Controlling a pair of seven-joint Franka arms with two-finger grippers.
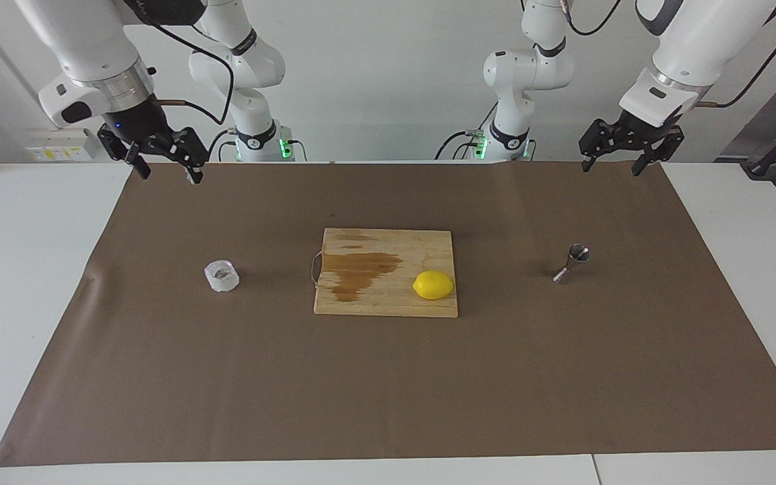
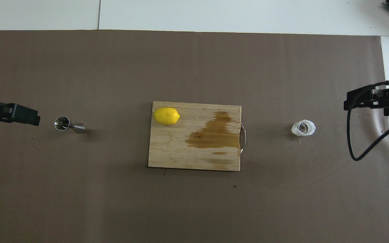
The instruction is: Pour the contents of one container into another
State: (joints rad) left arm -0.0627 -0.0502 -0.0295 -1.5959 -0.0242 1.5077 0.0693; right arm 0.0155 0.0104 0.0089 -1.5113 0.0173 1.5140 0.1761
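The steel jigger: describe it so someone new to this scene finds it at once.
Start at the wooden cutting board mid-table, with the lemon on it. Toward the left arm's end, alone on the brown paper, stands the jigger. It is shiny, slim and hourglass-shaped, unlike the squat frosted cup toward the right arm's end.

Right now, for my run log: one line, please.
phase: start | cup, jigger untouched on mat | left gripper, right gripper open, raised

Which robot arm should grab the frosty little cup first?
Probably the right. The right gripper hangs open at the frosty cup's end of the table. The left gripper, also open, hangs at the steel jigger's end, with the cutting board between.
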